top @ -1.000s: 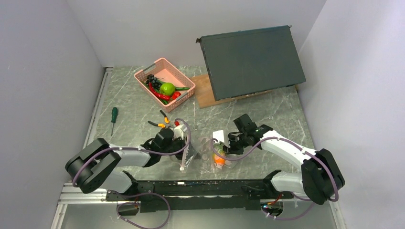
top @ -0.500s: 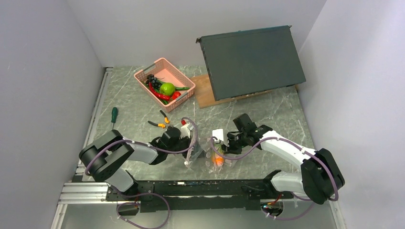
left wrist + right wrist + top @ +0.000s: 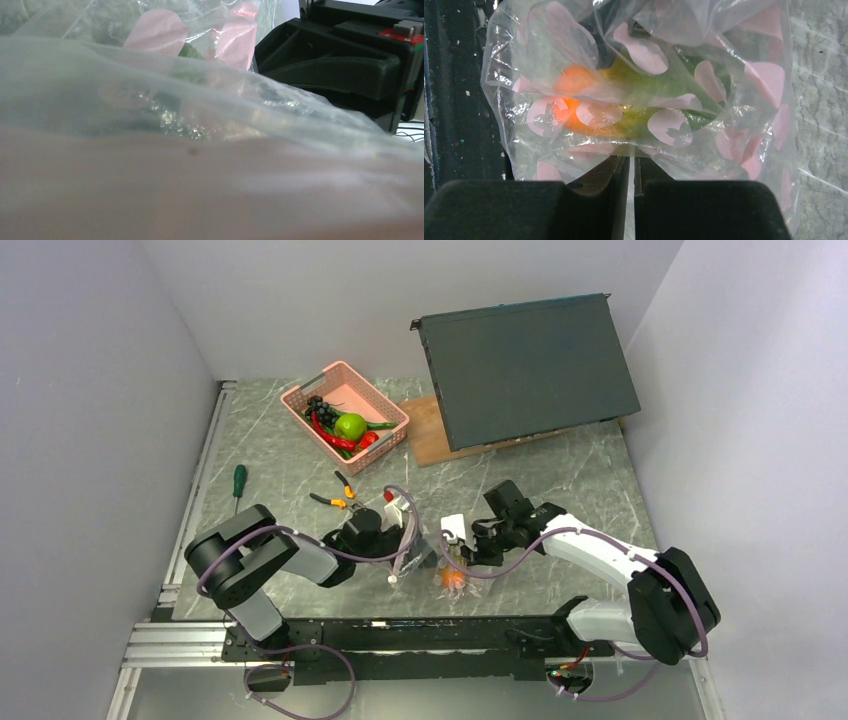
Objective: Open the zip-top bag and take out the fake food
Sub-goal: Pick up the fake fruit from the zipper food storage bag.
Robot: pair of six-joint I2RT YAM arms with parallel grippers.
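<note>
- Right wrist view: the zip-top bag [image 3: 639,100] is near the front edge of the grey surface [image 3: 819,125], between both hands, with the fake food [image 3: 589,112] inside.
- Right hand [image 3: 631,162] pinches the bag film, fingers nearly together.
- Left hand [image 3: 408,550] sits against the bag; its state cannot be told.
- Judged step: opening the mouth; the next move needs an opposing grip.
- Grey walls [image 3: 100,390] enclose the surface.

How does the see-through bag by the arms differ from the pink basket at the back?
The zip-top bag is clear, soft, crinkled film with pale pink spots; the pink basket is stiff latticed plastic. The bag is pinched by the right gripper near the arms' bases; the basket stands untouched farther back. The basket is open on top, while film wraps the bag's contents. Both hold fake food.
</note>
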